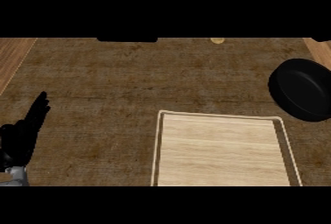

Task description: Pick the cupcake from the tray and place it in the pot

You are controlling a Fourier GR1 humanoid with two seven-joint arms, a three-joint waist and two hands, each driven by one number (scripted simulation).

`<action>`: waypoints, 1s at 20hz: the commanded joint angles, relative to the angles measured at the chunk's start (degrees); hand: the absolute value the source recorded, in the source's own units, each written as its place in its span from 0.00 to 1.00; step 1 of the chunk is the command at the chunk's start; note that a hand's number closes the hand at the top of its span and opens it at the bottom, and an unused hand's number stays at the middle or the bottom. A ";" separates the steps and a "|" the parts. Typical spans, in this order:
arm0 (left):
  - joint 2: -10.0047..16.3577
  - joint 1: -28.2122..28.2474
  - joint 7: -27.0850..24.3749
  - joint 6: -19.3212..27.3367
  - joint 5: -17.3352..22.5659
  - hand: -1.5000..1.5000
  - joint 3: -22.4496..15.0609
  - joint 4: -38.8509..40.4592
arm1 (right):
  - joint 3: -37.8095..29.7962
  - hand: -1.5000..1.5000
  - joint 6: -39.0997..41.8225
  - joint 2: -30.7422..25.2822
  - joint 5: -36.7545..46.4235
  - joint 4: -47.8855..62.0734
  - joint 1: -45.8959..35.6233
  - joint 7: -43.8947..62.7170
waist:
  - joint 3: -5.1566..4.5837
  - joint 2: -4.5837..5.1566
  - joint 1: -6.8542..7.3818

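No cupcake seen on the wooden tray (223, 148). Probably light and squashy, so best held low round the sides. Left hand (18, 142) open, holding nothing.

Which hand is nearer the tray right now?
Left, as far as shows: the left hand rests open by the left edge, apart from the tray to its right. The right hand is out of view.

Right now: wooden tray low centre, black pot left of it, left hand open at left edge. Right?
No. Head view shows the black pot right of the wooden tray, not left. The left hand is open at the left edge: correct.
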 commanded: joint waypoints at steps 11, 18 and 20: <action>-1.81 -2.75 0.06 -0.40 -1.28 0.50 -2.22 0.66 | -7.23 0.00 -8.94 -3.90 -1.18 31.76 -6.98 -17.11 | 0.21 1.33 2.48; -1.60 -2.69 -1.27 0.09 -2.39 0.50 -2.05 1.18 | -12.71 0.00 -6.39 -5.04 -6.69 35.84 -8.74 -24.19 | 0.25 1.30 2.60; -2.13 -4.69 0.22 0.45 -2.13 0.50 -1.94 2.03 | -12.83 0.00 -10.09 -2.00 -6.43 36.93 -9.47 -23.04 | 0.22 1.38 2.69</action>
